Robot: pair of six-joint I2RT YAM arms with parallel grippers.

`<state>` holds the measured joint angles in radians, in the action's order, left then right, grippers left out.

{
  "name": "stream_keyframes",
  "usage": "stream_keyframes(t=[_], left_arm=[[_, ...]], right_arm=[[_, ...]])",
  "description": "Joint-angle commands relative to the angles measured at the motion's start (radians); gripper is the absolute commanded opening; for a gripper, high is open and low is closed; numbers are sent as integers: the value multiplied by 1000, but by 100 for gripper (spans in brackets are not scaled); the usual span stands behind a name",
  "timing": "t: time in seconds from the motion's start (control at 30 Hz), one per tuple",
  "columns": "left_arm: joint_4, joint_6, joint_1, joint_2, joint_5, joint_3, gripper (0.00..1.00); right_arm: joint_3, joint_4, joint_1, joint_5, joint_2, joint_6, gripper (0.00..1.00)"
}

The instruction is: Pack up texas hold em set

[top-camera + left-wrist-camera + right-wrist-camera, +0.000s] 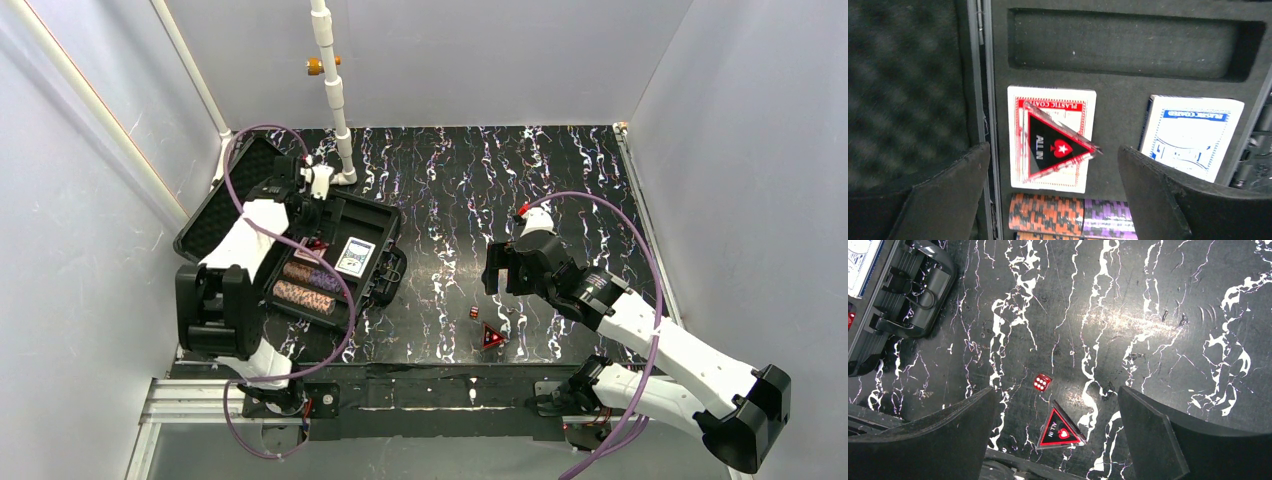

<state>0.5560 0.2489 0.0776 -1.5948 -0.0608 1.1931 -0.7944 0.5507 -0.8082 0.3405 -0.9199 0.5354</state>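
The black case (385,218) lies open at the left, its foam lid (908,90) folded back. Inside are a red card deck (1020,105), a blue deck (1190,132) and chip stacks (1070,215). A red "ALL IN" triangle (1055,147) rests askew across the red deck. My left gripper (1053,150) hovers open over it, neither finger touching it. A second red triangle (1060,430) and a tiny red die (1042,382) lie on the table under my open right gripper (1056,390), which holds nothing.
A long empty slot (1128,45) runs along the case's far side. The case handle (913,295) faces the table's middle. A white pipe post (335,100) stands behind the case. The arm bases' rail (430,385) borders the near edge beside the loose triangle (492,337).
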Motion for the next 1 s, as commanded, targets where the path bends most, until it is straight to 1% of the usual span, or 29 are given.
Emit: stream_keyframes(t=[0.0,0.13,0.17,0.2,0.27,0.33,0.47,0.53,0.7,0.77,0.83,0.9,0.97], left_arm=[[-64,-114,-6,175,31,-51,98],[-155,-216,-5,326,47,-122,98],[-168,-237,-5,365,63,-134,98],[-173,-297,-6,411,101,-145,98],[-153,-407,-6,466,131,-156,98],[-108,-473,-6,514,91,-162,98],[-50,-519,-6,619,-83,-219,98],[-27,-538,-5,682,-125,-270,98],[129,-587,-5,795,-150,-316,98],[163,-594,-5,851,-157,-345,98],[197,-610,-4,913,-121,-355,98],[207,-624,-2,967,-96,-362,98],[178,-620,-2,1007,-108,-389,98]], right_arm=[[-14,-5,-5,6,16,-12,98],[-8,-1,-5,-8,17,-3,98],[-8,2,-5,-10,17,0,98],[-9,8,-5,-12,17,2,99],[-6,14,-6,-14,16,7,98],[1,14,-5,-16,18,13,98],[13,8,-5,-34,8,30,98],[14,0,-5,-54,-6,36,98],[-1,-4,-5,-33,-50,78,98],[-3,-15,-6,-36,-66,92,98],[-5,-25,-5,-40,-89,120,98],[-11,-21,-5,-32,-117,154,98],[-19,-18,-6,-29,-149,188,98]])
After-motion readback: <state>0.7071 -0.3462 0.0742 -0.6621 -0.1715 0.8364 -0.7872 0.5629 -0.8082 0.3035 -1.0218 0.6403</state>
